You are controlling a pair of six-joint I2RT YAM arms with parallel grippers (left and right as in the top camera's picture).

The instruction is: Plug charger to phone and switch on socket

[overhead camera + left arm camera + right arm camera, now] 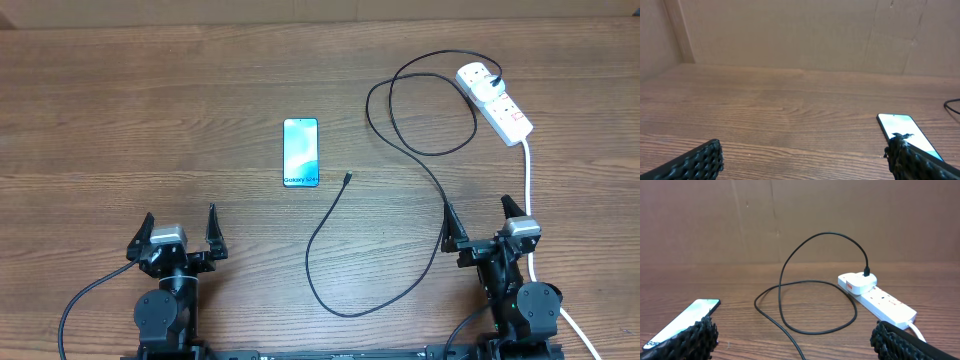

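Note:
The phone lies screen up at the table's middle, its blue screen reading "Galaxy S24". It also shows in the left wrist view and the right wrist view. The black charger cable loops across the table; its connector tip lies just right of the phone, and its white plug head sits in the white socket strip at the far right. The plug head and the socket strip show in the right wrist view. My left gripper and right gripper are open and empty near the front edge.
The strip's thick white cord runs down past my right arm to the front right corner. A brown cardboard wall stands behind the wooden table.

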